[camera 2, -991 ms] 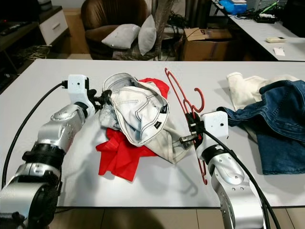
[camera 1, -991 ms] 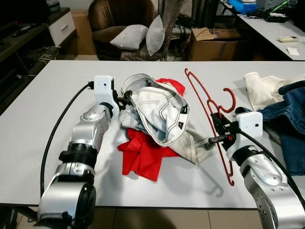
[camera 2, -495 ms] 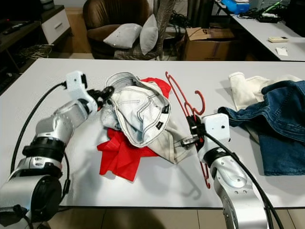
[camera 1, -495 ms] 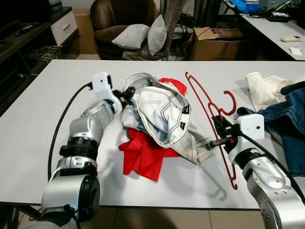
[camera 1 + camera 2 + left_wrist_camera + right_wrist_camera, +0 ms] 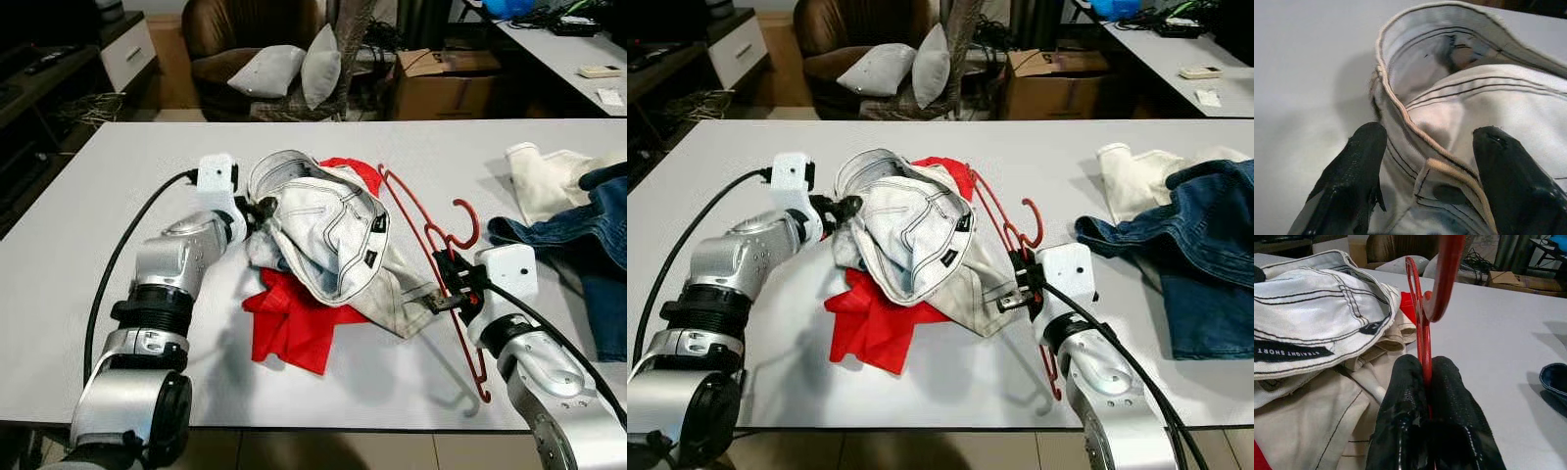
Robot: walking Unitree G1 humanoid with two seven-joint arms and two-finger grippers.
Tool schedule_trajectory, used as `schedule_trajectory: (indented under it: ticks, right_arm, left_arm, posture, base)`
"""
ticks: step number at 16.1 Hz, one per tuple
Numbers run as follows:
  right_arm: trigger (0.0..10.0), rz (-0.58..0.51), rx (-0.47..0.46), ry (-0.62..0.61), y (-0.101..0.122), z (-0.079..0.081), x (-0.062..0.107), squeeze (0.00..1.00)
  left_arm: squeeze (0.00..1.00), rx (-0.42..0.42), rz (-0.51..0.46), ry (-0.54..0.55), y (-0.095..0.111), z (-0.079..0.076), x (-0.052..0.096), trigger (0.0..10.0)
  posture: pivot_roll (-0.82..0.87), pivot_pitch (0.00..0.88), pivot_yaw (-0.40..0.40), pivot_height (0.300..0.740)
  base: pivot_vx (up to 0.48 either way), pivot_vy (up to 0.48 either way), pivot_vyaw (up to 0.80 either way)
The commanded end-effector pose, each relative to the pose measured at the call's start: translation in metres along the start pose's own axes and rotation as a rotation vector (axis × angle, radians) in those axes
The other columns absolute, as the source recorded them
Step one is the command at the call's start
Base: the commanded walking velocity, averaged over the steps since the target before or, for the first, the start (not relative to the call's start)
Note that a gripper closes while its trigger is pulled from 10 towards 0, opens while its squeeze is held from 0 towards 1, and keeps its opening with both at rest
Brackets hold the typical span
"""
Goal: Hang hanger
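Progress check: maybe a third of the way, by my guess. My right gripper [image 5: 1422, 382] has its fingers pressed together on the red hanger [image 5: 431, 235], pinching its bar just below the hook, one end raised off the bench [image 5: 88, 245] right beside the white jean shorts [image 5: 328, 230]. My left gripper [image 5: 1425, 161] has its fingers spread around the shorts' waistband, not clamped from what I can see. Shorts are crumpled on a red cloth [image 5: 294, 323]. Still to do, I reckon: work the hanger into that waistband, then actually hang it somewhere.
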State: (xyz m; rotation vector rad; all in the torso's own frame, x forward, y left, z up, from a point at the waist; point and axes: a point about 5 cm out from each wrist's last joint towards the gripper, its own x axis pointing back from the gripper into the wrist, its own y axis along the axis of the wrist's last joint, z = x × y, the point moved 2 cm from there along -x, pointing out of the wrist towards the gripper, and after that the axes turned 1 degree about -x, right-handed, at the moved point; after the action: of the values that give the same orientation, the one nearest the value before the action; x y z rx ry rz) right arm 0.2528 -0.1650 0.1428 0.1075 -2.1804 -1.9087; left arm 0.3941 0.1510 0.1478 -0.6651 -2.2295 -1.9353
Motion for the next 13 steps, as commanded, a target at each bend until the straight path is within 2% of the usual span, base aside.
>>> schedule_trajectory:
  ticks: [1, 2, 3, 4, 7, 8, 9, 10, 11, 12, 13]
  right_arm:
    - [10.0, -0.004, 0.013, 0.006, 0.003, 0.002, 0.002, 0.00]
    - [10.0, -0.003, 0.013, 0.005, 0.003, 0.002, 0.002, 0.00]
    - [10.0, 0.000, 0.012, 0.003, 0.003, 0.002, 0.002, 0.00]
    - [10.0, 0.005, 0.013, 0.006, 0.002, 0.003, 0.002, 0.00]
    - [10.0, 0.014, 0.014, 0.013, 0.001, 0.005, 0.002, 0.00]
    - [10.0, 0.021, 0.016, 0.016, 0.000, 0.005, 0.003, 0.00]
    - [10.0, 0.027, 0.018, 0.018, -0.001, 0.005, 0.003, 0.00]
    - [10.0, 0.031, 0.019, 0.019, -0.001, 0.005, 0.002, 0.00]
    - [10.0, 0.032, 0.021, 0.019, -0.001, 0.005, 0.002, 0.00]
    - [10.0, 0.034, 0.022, 0.018, -0.002, 0.005, 0.001, 0.00]
    - [10.0, 0.035, 0.023, 0.018, -0.002, 0.005, 0.001, 0.00]
  left_arm:
    - [0.00, -0.029, 0.020, 0.056, -0.002, 0.010, 0.004, 10.0]
    - [0.00, -0.024, 0.020, 0.055, -0.003, 0.010, 0.005, 10.0]
    - [0.00, 0.026, 0.044, 0.027, -0.007, 0.007, 0.005, 10.0]
    - [0.00, 0.128, 0.068, -0.009, -0.013, 0.004, 0.004, 10.0]
    - [0.00, 0.295, 0.124, -0.070, -0.022, 0.001, 0.005, 10.0]
    - [0.00, 0.328, 0.143, -0.105, -0.023, -0.001, 0.007, 10.0]
    - [0.00, 0.327, 0.167, -0.135, -0.024, -0.004, 0.009, 10.0]
    - [0.00, 0.284, 0.189, -0.136, -0.025, -0.002, 0.010, 8.9]
    - [0.00, 0.259, 0.199, -0.129, -0.025, 0.001, 0.011, 4.5]
    - [0.00, 0.241, 0.202, -0.119, -0.023, 0.004, 0.009, 2.4]
    - [0.00, 0.246, 0.204, -0.118, -0.022, 0.005, 0.009, 1.7]
  posture:
    - [-0.09, 0.000, 0.085, 0.740]
    - [-0.08, 0.000, 0.084, 0.740]
    - [-0.08, 0.000, 0.084, 0.740]
    - [-0.08, 0.000, 0.085, 0.740]
    - [-0.08, 0.000, 0.088, 0.740]
    - [-0.07, 0.000, 0.088, 0.740]
    - [-0.07, 0.000, 0.085, 0.740]
    - [-0.07, 0.000, 0.086, 0.740]
    - [-0.06, 0.000, 0.085, 0.740]
    - [-0.06, 0.000, 0.085, 0.740]
    - [-0.06, 0.000, 0.086, 0.740]
  base:
    - [0.000, 0.000, 0.00]
    - [0.000, 0.000, 0.00]
    - [0.000, 0.000, 0.00]
    - [0.000, 0.000, 0.00]
    - [0.000, 0.000, 0.00]
    - [0.000, 0.000, 0.00]
    - [0.000, 0.000, 0.00]
    - [0.000, 0.000, 0.00]
    - [0.000, 0.000, 0.00]
    - [0.000, 0.000, 0.00]
    - [0.000, 0.000, 0.00]
